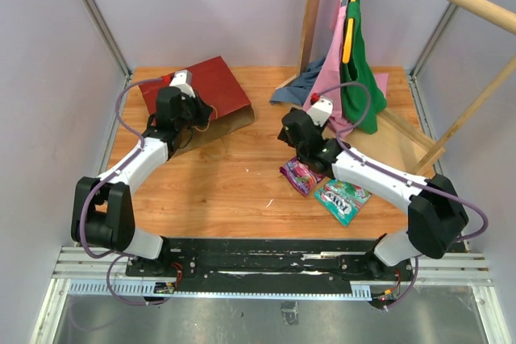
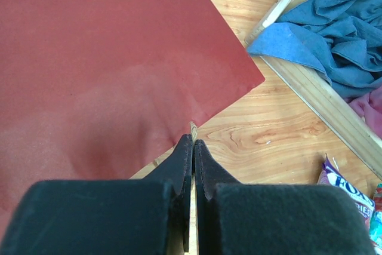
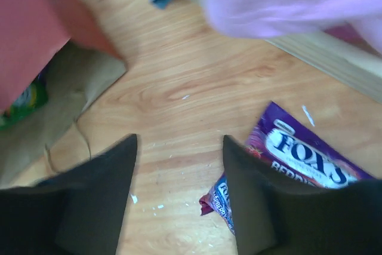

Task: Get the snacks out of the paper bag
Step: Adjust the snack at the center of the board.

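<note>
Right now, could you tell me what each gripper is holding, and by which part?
The left gripper is pinched shut on the paper bag, at its thin cord handle. The right gripper is open and holds nothing.

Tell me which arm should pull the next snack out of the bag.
Right. The right gripper is open and empty, close to the paper bag mouth, where a green packet shows inside. The left gripper is shut on the bag's cord handle, likely steadying it.

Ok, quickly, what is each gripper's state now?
Left gripper: closed on the cord handle of the dark red paper bag.
Right gripper: open, holding nothing.
</note>
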